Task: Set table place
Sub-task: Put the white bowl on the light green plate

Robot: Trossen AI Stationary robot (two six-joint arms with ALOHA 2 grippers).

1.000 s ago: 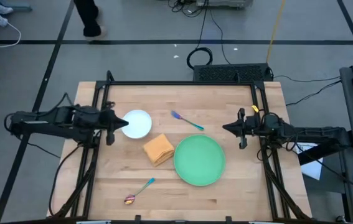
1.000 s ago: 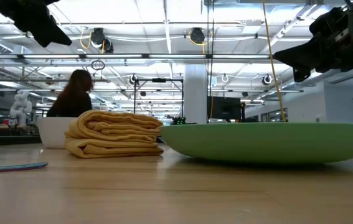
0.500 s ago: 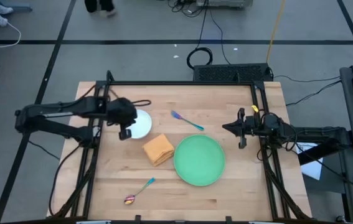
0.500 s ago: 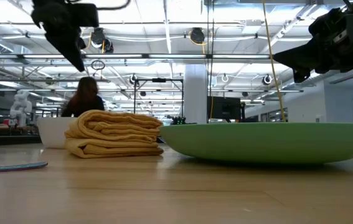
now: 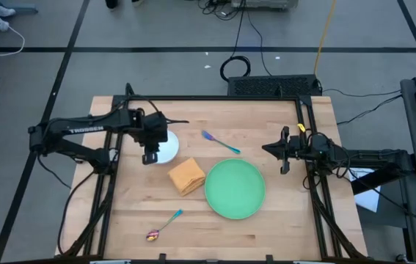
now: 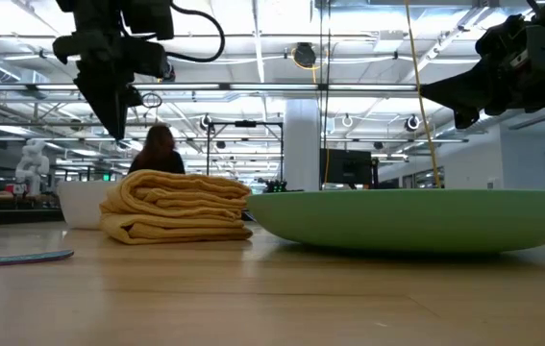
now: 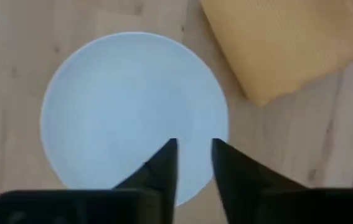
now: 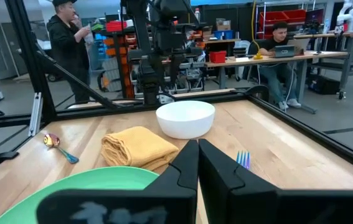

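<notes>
The white bowl [image 5: 168, 144] stands on the wooden table at the far left; it also shows in the left wrist view [image 7: 120, 106]. My left gripper [image 5: 149, 155] hangs above the bowl's near rim, pointing down, narrowly open and empty [image 7: 193, 149]. The folded orange napkin [image 5: 186, 176] lies beside the green plate [image 5: 235, 188]. The blue-handled fork [image 5: 220, 141] lies beyond the plate. The teal-handled spoon [image 5: 162, 226] lies near the front edge. My right gripper [image 5: 268, 149] waits shut at the table's right side, above the table.
A black metal frame [image 5: 215, 97] runs along the table's far edge and down both sides. Bare wood lies in front of the plate and at the front right. People [image 8: 70, 43] sit and stand in the room beyond the table.
My left gripper has swung from lying level at the bowl's left to pointing down over the bowl's near rim, coming lower, with its arm reaching farther over the table. The bowl and the other things have stayed in place.
</notes>
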